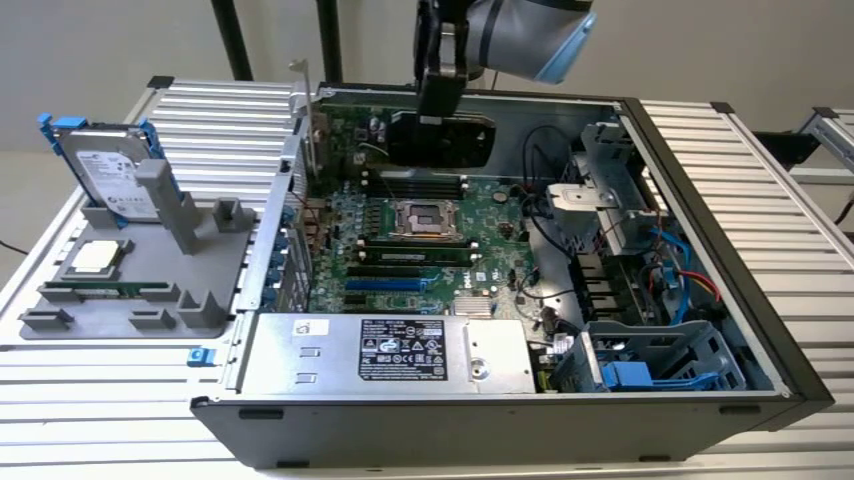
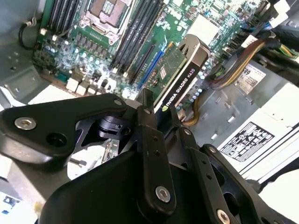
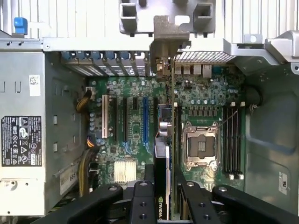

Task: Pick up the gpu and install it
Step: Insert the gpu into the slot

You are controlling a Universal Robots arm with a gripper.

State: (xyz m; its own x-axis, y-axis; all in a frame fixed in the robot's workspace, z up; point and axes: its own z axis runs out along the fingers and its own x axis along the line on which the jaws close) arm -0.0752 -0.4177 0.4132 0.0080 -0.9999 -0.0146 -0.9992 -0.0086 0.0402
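One gripper — clamps gpu | above motherboard — open case

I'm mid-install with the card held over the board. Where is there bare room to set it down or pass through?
Free: ribbed table at the exterior view's right of the case, and the strip in front. Crowded: the motherboard under the hand holding the gpu, the cabled drive bay, and the parts stand.

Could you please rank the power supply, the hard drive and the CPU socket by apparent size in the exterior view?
1. power supply
2. hard drive
3. CPU socket
The drive and socket sit farther from the camera, so true sizes remain unsure.
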